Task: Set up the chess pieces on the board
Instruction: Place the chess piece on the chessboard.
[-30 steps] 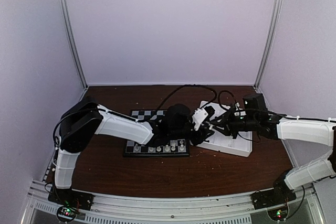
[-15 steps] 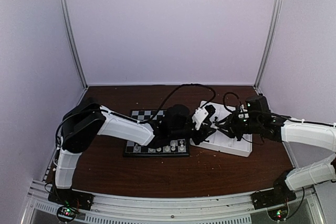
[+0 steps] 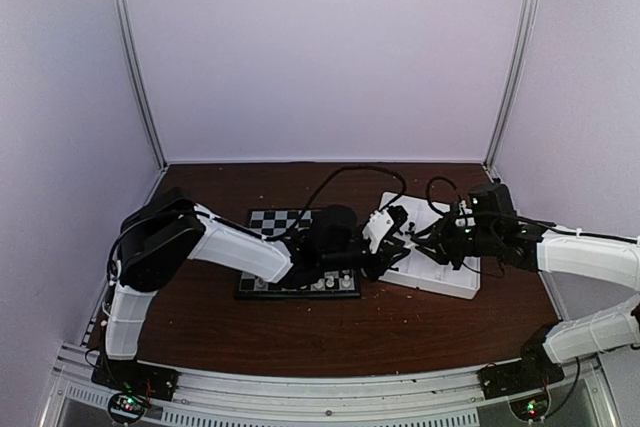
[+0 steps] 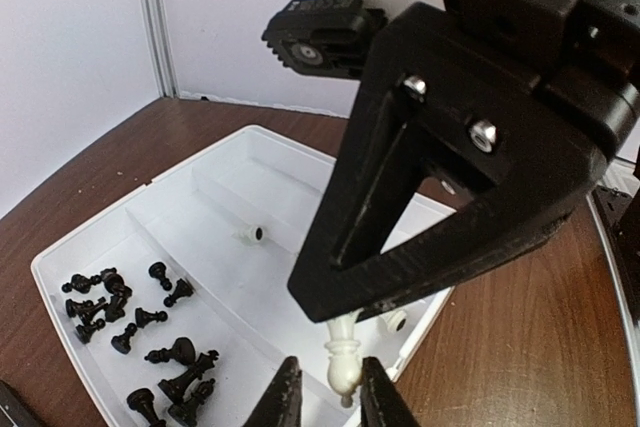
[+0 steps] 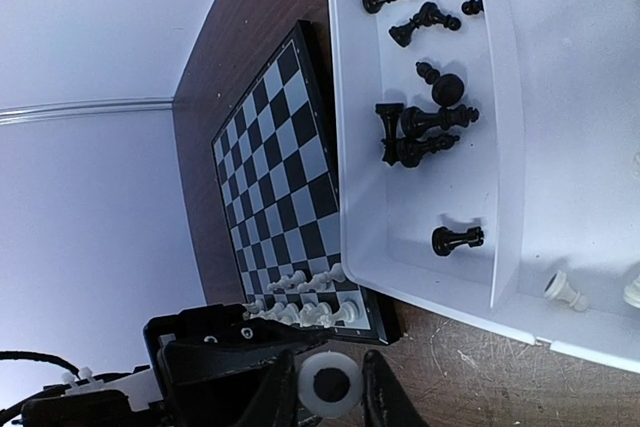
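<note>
We see the white piece (image 4: 343, 362) held in the air at the tray's (image 4: 300, 182) left edge, close to the board's (image 5: 280, 177) near right corner. Its long axis runs along the line between the two grippers. The round base faces the right wrist, and the slimmer end points toward the left gripper (image 4: 332, 399).

The right gripper (image 5: 328, 387) is clamped on this piece at the base end. The left gripper's jaws flank the slim end, narrowly apart, with a sliver of gap on one side. We cannot tell whether the other finger touches.

Against a second ago, the overhead view shows the arms meeting at nearly the same spot, with the left forearm slightly lower.

We count one board, left of the worktop's (image 3: 300, 327) middle, and one tray just beside its right edge. White pieces (image 5: 300, 309) stand in two rows along the board's near edge, at least five of them; blur hides the exact number. In the tray, the black pieces (image 4: 175, 352) number over a dozen, all in one compartment and too tangled to count exactly. At least three loose white ones (image 4: 252, 235) lie elsewhere in the tray.
</note>
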Controlling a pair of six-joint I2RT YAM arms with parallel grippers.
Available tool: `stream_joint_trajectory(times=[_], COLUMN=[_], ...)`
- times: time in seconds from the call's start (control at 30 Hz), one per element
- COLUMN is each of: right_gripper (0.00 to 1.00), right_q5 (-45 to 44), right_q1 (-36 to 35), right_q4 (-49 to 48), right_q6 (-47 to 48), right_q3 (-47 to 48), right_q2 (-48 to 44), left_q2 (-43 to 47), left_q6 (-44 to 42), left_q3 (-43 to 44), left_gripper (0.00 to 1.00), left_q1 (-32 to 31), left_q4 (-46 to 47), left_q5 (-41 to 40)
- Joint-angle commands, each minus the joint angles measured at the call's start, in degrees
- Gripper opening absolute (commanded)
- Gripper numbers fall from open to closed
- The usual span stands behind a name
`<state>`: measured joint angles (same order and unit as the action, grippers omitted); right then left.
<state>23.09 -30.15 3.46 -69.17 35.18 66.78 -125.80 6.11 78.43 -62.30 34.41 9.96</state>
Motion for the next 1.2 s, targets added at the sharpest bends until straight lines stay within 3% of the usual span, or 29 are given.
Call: stream_joint_trajectory(times=[0.0,0.47,0.7,1.0,1.1,1.17], right_gripper=[0.22,0.22,0.24,0.45,0.71,0.80], right_q5=[-0.9,1.3,1.5,1.1,0.6,-2.1], right_q1=[-0.3,-0.2,-0.2,-0.2,-0.2,-0.2], right_q4=[-0.6,-1.8,-2.1,-2.3,-1.0,2.3], right_q6=[0.4,-0.6,-0.8,3.8,7.9,11.3], right_q3=[-0.3,-0.2,-0.2,0.6,1.6,2.5], right_q2=[-1.3,-0.2,0.0,-0.6,-1.8,-3.6], left_q2=[-0.2,0.3,0.5,4.6,7.4,10.9], left_q6=[-0.1,-1.4,-2.2,-2.3,-2.8,-3.5], left_q3=[-0.3,-0.5,-0.1,-2.7,-4.0,-5.5], left_gripper=[0.19,0.18,0.02,0.00,0.00,0.00], left_q1=[0.2,0.2,0.2,0.2,0.2,0.2], left_q4=[4.4,4.3,3.3,0.2,-5.9,-11.6], left_q5=[1.7,1.5,1.7,1.1,-0.6,-3.4])
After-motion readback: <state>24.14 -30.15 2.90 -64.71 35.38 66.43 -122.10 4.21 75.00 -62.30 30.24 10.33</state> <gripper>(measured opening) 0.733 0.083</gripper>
